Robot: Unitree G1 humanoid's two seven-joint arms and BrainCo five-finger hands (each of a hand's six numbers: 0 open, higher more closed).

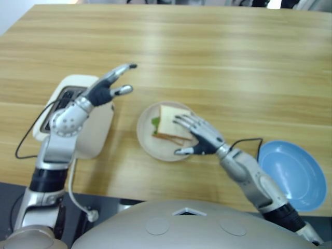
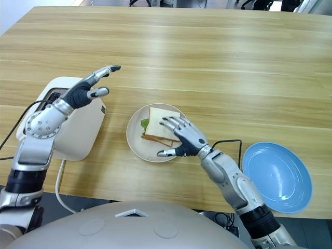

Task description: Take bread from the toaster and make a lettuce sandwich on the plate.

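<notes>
I'm seeing my right hand hovering open over the sandwich on the plate; left hand hovering open-fingered over the toaster.

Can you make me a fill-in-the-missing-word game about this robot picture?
The empty bowl is ____. The lettuce peeking from the sandwich is ____. The toaster sits below the robot's ____ hand. The ____ hand covers the sandwich. Missing words: blue, green, left, right.
</notes>
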